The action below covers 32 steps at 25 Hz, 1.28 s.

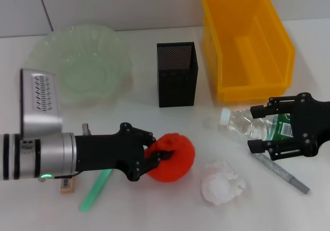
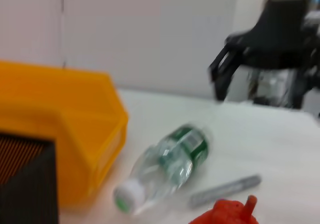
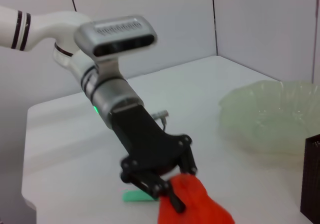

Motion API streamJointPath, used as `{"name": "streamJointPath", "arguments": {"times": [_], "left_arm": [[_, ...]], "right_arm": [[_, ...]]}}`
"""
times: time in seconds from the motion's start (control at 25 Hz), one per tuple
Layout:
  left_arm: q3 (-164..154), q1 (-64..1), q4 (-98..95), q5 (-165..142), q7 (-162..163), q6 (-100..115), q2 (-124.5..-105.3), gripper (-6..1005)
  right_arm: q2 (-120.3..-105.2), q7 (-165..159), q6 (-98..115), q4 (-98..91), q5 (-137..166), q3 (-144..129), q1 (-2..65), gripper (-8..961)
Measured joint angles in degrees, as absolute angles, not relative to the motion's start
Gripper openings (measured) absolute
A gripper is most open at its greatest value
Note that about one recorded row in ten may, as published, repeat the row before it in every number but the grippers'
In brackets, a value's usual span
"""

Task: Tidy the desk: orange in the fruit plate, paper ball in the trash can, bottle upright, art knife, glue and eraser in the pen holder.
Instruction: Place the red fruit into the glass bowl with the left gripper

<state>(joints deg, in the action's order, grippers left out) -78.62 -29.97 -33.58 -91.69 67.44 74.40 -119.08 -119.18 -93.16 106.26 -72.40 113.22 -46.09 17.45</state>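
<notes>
My left gripper (image 1: 154, 159) is black, on a silver wrist, against a bright red bell pepper; my right gripper (image 1: 260, 128) is black too, over a clear bottle (image 1: 247, 125) with a green label and white cap. On the white tabletop (image 1: 129, 205) sit a pale green translucent plate (image 1: 77, 61), a black mesh pen holder (image 1: 177, 73), a yellow bin (image 1: 247, 43), a white paper ball (image 1: 221, 183), a grey knife (image 1: 283, 173) and a green stick (image 1: 95, 190).

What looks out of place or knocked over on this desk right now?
The bottle lies on its side beside the yellow bin, with the right gripper above it. A crumpled paper ball sits loose on the table. The left gripper grips the bell pepper.
</notes>
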Motion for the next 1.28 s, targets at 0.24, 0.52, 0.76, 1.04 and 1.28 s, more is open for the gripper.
{"name": "streamJointPath", "arguments": {"times": [0.24, 0.52, 0.76, 1.04, 1.28], "left_arm": [[-78.5, -25.7, -42.6, -89.0, 68.6, 80.6, -118.8, 169], [-75.8, -22.9, -49.7, -88.5, 71.3, 80.8, -118.55, 113], [-67.1, -23.4, -50.4, -88.4, 71.0, 80.2, -118.58, 100], [-63.4, -25.3, -49.8, -87.8, 70.8, 74.3, -118.56, 101], [-63.3, -28.0, -46.9, -87.8, 70.6, 66.0, -118.65, 102]], "right_arm": [[-119.18, -93.0, 106.3, -72.2, 113.7, -45.7, 17.4, 776], [-119.18, -92.7, 106.2, -71.8, 113.8, -45.7, 17.4, 776], [-119.28, -92.5, 106.1, -71.6, 113.8, -46.5, 17.4, 775], [-119.36, -92.4, 105.7, -71.5, 113.9, -47.5, 17.5, 776], [-119.45, -92.4, 105.6, -71.4, 113.9, -48.5, 17.5, 776]]}}
